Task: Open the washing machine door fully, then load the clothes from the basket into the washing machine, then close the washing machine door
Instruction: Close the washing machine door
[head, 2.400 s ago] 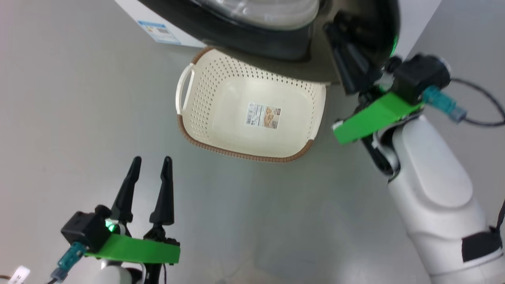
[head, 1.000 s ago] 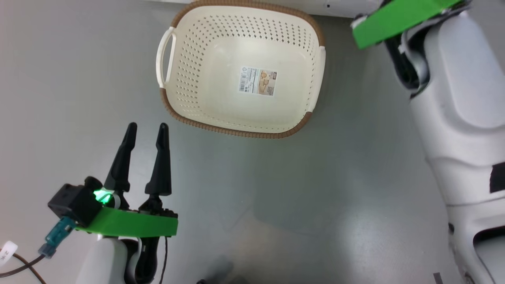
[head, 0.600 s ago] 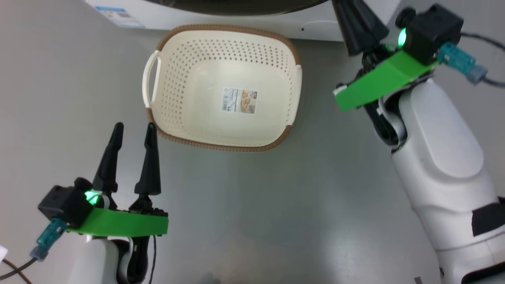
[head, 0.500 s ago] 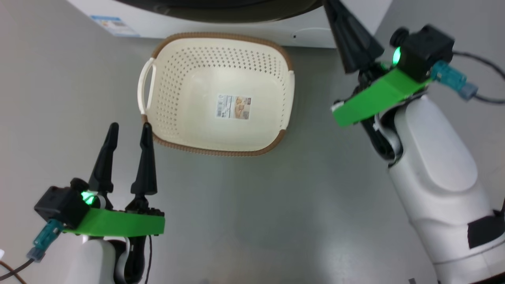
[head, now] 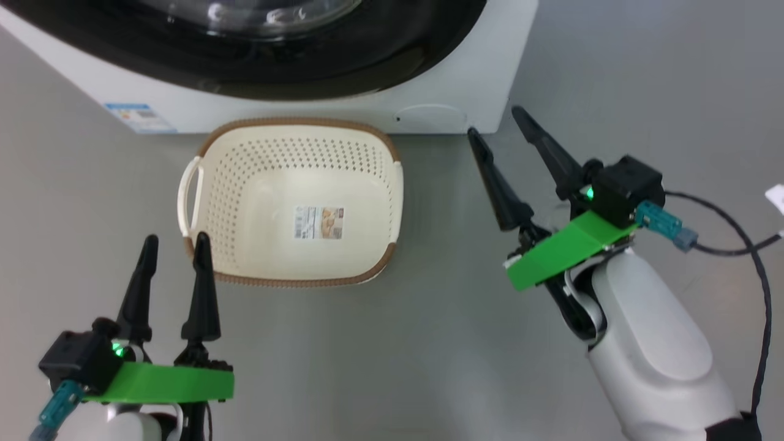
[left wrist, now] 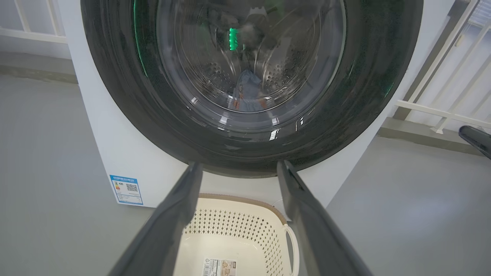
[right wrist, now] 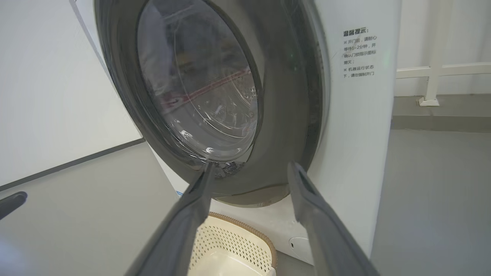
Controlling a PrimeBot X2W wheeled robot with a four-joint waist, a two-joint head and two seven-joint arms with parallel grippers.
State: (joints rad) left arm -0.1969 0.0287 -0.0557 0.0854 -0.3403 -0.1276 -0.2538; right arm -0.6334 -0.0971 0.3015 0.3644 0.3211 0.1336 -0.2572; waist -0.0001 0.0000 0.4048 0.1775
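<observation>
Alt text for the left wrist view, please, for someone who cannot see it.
The washing machine door sits closed on the white washing machine, with blue clothes visible inside through its glass. Below it on the grey floor stands the empty cream basket, framed by the open left claw's two dark fingers.
</observation>
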